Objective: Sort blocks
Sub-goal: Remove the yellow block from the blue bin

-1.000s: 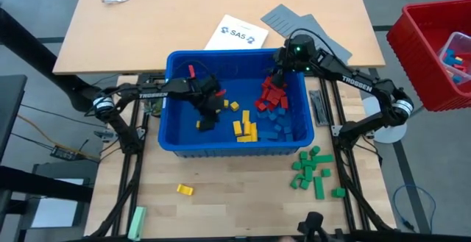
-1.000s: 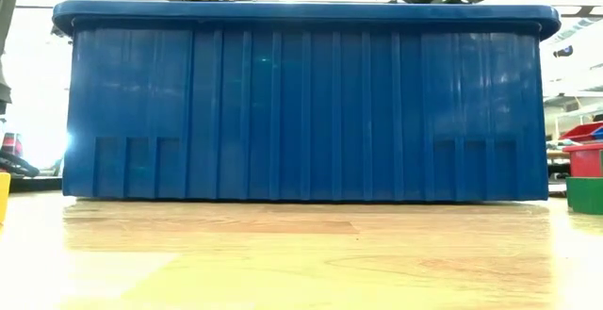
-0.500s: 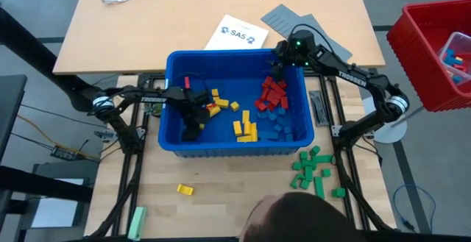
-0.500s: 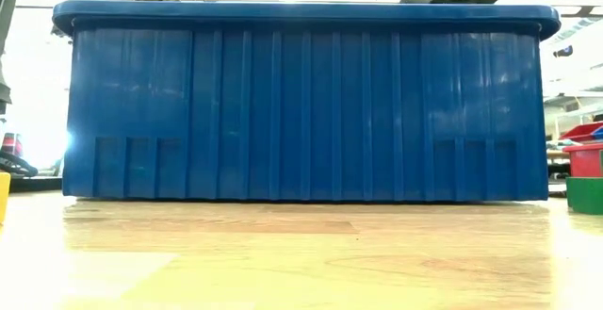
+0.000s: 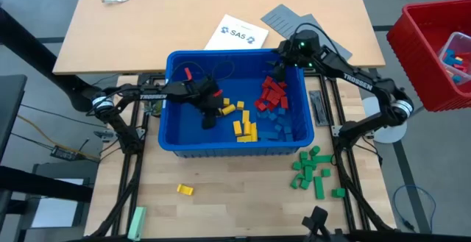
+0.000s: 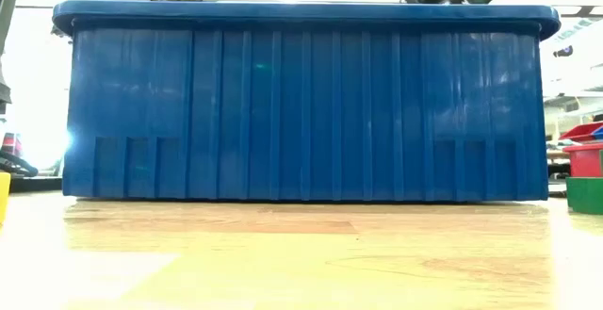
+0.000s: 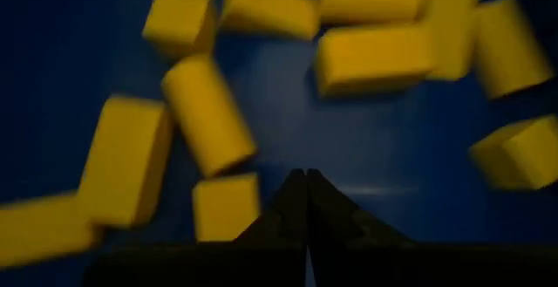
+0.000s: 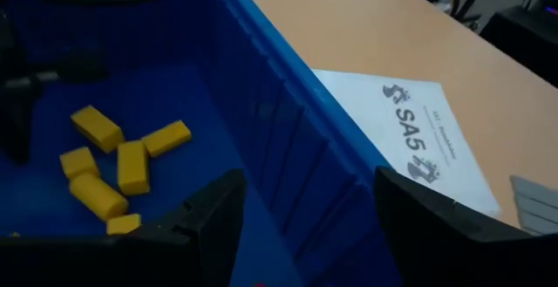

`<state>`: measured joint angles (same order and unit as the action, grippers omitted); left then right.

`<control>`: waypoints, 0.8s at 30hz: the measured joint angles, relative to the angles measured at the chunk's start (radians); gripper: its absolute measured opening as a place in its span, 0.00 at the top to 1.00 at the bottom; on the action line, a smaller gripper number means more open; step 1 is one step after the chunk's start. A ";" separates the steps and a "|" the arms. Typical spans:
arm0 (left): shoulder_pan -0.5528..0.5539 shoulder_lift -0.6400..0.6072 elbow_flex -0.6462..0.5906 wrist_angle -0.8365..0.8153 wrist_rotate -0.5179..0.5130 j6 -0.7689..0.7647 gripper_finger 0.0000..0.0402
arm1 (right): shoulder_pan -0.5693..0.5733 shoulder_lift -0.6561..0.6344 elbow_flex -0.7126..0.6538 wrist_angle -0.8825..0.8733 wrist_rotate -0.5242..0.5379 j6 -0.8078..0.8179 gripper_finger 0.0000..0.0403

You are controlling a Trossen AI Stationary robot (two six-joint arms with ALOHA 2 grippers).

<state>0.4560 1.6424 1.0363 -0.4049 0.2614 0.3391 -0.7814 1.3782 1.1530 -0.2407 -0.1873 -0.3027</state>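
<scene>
Blocks lay partly sorted: green ones (image 5: 313, 170) grouped outside the blue bin (image 5: 173, 143); yellow (image 5: 245, 129), red (image 5: 272, 93) and blue (image 5: 280, 124) clusters remained inside. The left gripper (image 5: 209, 119), fingers pressed together empty, hovered by the yellows; the right gripper (image 5: 278, 71) gaped wide above the reds.

Robotics lab: two arms on a metal frame over a wooden bench (image 5: 221, 198), loose cables (image 5: 51, 150), printed sheet (image 5: 235, 33) marked SA5.
</scene>
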 joint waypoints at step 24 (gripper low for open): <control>-0.079 0.377 0.197 0.567 0.397 -0.294 0.99 | 0.197 -0.018 0.001 0.000 0.004 0.154 0.41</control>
<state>0.3775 2.0195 1.2331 0.1624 0.6589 0.0455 -0.5846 1.3602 1.1538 -0.2409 -0.1838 -0.1483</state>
